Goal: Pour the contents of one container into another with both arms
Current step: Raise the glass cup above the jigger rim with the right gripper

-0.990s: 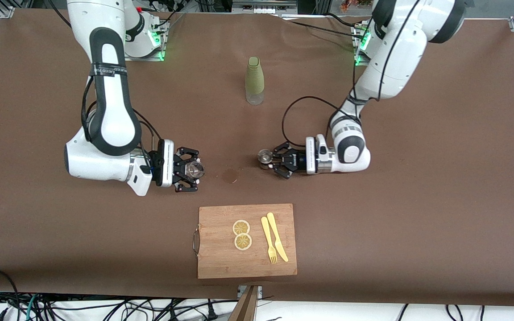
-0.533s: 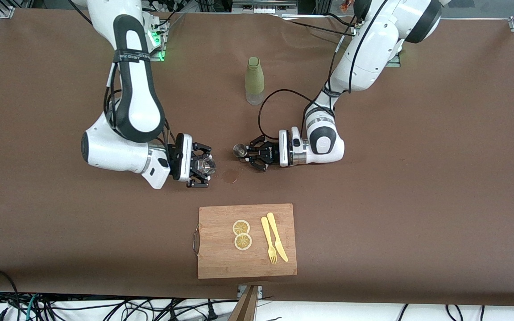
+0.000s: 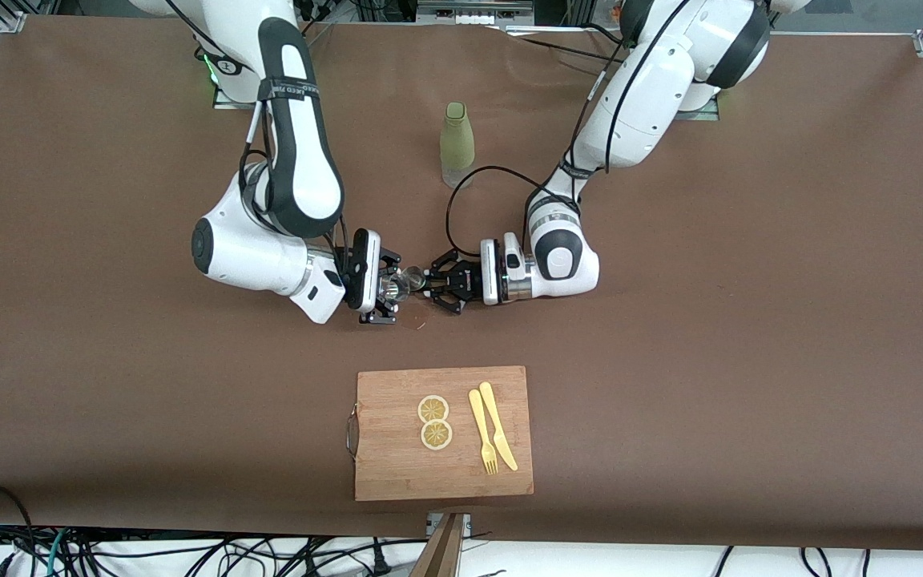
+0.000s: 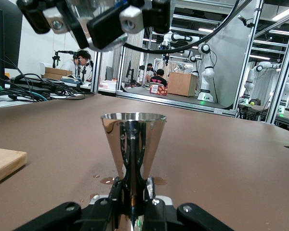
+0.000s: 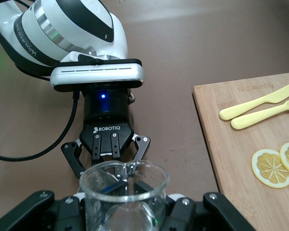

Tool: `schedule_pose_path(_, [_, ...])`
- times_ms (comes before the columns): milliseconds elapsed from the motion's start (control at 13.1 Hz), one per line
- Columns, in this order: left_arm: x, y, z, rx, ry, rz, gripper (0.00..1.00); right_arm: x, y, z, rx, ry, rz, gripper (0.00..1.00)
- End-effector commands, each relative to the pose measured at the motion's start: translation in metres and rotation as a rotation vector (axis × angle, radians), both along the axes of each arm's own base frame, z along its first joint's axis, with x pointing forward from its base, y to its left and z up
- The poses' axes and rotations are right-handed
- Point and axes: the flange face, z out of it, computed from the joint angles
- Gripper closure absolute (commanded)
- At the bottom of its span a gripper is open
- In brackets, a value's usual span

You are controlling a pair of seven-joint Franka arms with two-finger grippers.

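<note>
My right gripper [image 3: 387,287] is shut on the small clear glass tumbler [image 3: 394,285], held in the air and tipped toward the steel jigger [image 3: 416,280]. My left gripper [image 3: 432,285] is shut on the jigger's narrow waist and keeps it upright above the middle of the table. The two rims almost touch. The left wrist view has the jigger [image 4: 133,137] rising from the left gripper [image 4: 133,186], with the right gripper's fingers [image 4: 106,21] just above its mouth. Seen from the right wrist, the tumbler [image 5: 124,190] fills the right gripper [image 5: 125,204].
An olive-green bottle [image 3: 457,144] stands farther from the front camera than the grippers. Nearer lies a wooden cutting board [image 3: 393,473] with two lemon slices [image 3: 434,421] and a yellow fork and knife [image 3: 492,429]. A wet spot [image 3: 413,317] marks the cloth below the grippers.
Both arms have swung in toward each other. The tumbler and the jigger, far apart a second ago, now meet over the wet spot, and the tumbler leans toward the jigger.
</note>
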Motion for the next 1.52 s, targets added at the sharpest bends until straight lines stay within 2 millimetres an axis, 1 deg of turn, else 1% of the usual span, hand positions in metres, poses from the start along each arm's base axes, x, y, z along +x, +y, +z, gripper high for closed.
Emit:
schedule_pose_path(0, [0.008, -0.007, -0.001, 0.007, -0.041, 0.036, 1.0, -0.006, 0.003, 0.004, -0.021, 0.0, -0.028, 0.93])
schedule_pose_path(305, [0.008, -0.007, 0.001, 0.004, -0.041, 0.037, 1.0, -0.012, -0.012, -0.008, -0.035, -0.004, 0.001, 0.93])
schedule_pose_path(457, [0.01, -0.006, 0.004, 0.004, -0.046, 0.037, 1.0, -0.014, -0.016, -0.013, -0.04, -0.006, 0.009, 0.93])
schedule_pose_path(685, [0.014, -0.004, 0.006, 0.007, -0.055, 0.038, 1.0, -0.014, -0.018, -0.014, -0.084, -0.011, 0.023, 0.93])
schedule_pose_path(914, [0.017, -0.001, 0.007, 0.012, -0.06, 0.041, 1.0, -0.017, -0.015, -0.015, -0.128, -0.011, 0.049, 0.93])
schedule_pose_path(1295, [0.02, -0.002, 0.01, 0.006, -0.068, 0.041, 1.0, -0.019, -0.009, -0.016, -0.153, -0.018, 0.056, 0.93])
schedule_pose_path(1371, [0.02, -0.002, 0.01, 0.006, -0.068, 0.041, 1.0, -0.02, -0.007, -0.015, -0.179, -0.011, 0.055, 0.93])
schedule_pose_path(1447, [0.02, -0.003, 0.01, 0.006, -0.069, 0.041, 1.0, -0.024, 0.0, -0.014, -0.207, -0.01, 0.061, 0.93])
